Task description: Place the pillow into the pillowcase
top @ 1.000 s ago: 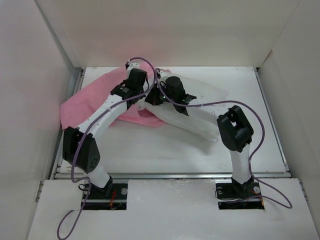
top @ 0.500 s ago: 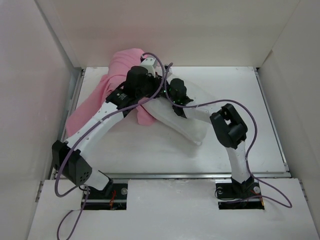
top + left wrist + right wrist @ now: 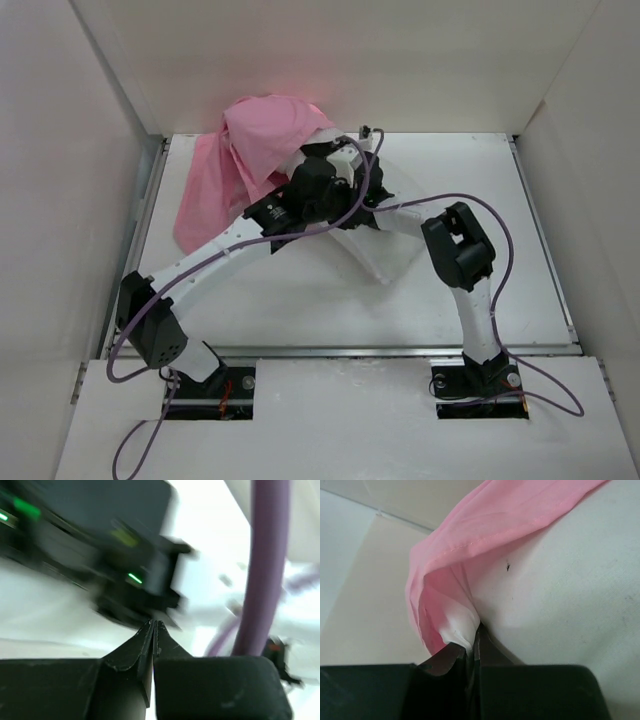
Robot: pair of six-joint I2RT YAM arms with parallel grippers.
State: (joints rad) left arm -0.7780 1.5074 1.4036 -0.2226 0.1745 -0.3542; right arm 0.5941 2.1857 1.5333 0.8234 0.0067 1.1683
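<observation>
The pink pillowcase (image 3: 255, 140) is bunched and lifted high at the back left, and it hangs down to the table. The white pillow (image 3: 385, 250) lies in the middle, mostly under the two arms. In the right wrist view my right gripper (image 3: 472, 647) is shut on a white corner of the pillow (image 3: 560, 590). The pillowcase's hemmed edge (image 3: 485, 525) wraps over that corner. My left gripper (image 3: 154, 625) is shut with nothing visible between its jaws. It points at the right arm's dark body (image 3: 100, 540). In the top view the right gripper is hidden under the left arm.
White walls enclose the table (image 3: 470, 180) on the back and both sides, with the pillowcase bunched against the back wall. The left arm (image 3: 230, 245) crosses over the right arm (image 3: 455, 250) at mid-table. A purple cable (image 3: 265, 565) hangs close to the left gripper.
The left arm has swung right across the pillow. The pillowcase has risen from flat on the table to a tall bunch at the back wall. The right arm has reached higher and further back.
</observation>
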